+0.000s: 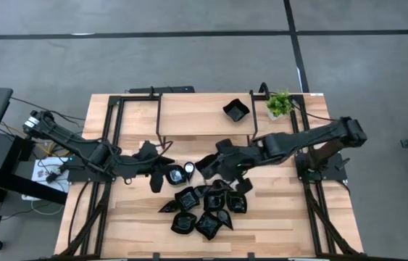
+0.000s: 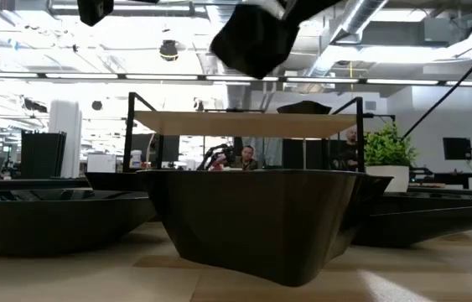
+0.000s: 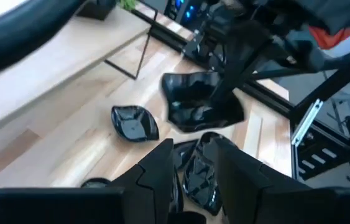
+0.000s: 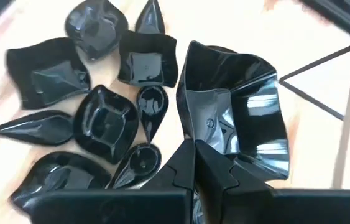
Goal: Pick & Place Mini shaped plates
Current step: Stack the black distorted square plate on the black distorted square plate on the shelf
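Note:
Several glossy black mini plates (image 1: pixel 205 209) lie bunched on the wooden table near its front edge; the right wrist view shows the pile (image 4: pixel 100 118) from above. My right gripper (image 1: pixel 214 165) is shut on a deep square plate (image 4: pixel 237 118), held up over the pile's far side and seen high in the low view (image 2: pixel 256 33). My left gripper (image 1: pixel 166 175) hovers left of the pile with nothing between its fingers. One more plate (image 1: pixel 236 110) rests on the raised shelf. My left gripper has nothing between its two fingers. The fingers slant down from the table's left. My right gripper pinches the square plate's wall at one corner (image 4: pixel 204 138) between its two shut fingers. The fingers slant down from the right. The plate hangs tilted in front of them, clear of the pile and the table.
A wooden shelf on a black frame (image 2: pixel 244 124) spans the table's far half. A small green potted plant (image 1: pixel 280 104) stands at its right end. One leaf-shaped plate (image 3: pixel 134 122) lies apart from the pile. Bare wood shows at the table's near left and right.

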`<action>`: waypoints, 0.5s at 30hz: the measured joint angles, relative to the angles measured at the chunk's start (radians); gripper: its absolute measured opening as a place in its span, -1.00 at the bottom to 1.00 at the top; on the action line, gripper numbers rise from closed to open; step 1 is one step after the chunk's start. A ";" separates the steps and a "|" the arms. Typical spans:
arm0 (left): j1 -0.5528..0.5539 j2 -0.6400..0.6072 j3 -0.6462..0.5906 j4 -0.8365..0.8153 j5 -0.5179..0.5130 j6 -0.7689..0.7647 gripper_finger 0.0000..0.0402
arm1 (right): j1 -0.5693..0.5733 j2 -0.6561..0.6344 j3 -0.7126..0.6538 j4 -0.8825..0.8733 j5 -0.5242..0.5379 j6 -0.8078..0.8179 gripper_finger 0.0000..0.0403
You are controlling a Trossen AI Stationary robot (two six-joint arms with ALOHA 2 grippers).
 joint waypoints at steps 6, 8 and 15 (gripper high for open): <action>0.000 0.005 0.000 0.002 -0.008 0.010 -0.44 | 0.019 -0.089 0.000 -0.060 0.011 0.020 -1.00; 0.000 0.005 0.000 0.003 -0.009 0.009 -0.44 | 0.026 -0.113 0.000 -0.075 0.039 0.030 -1.00; 0.000 0.010 0.000 0.017 -0.010 0.007 -0.44 | 0.043 -0.189 0.000 -0.115 0.183 0.047 -1.00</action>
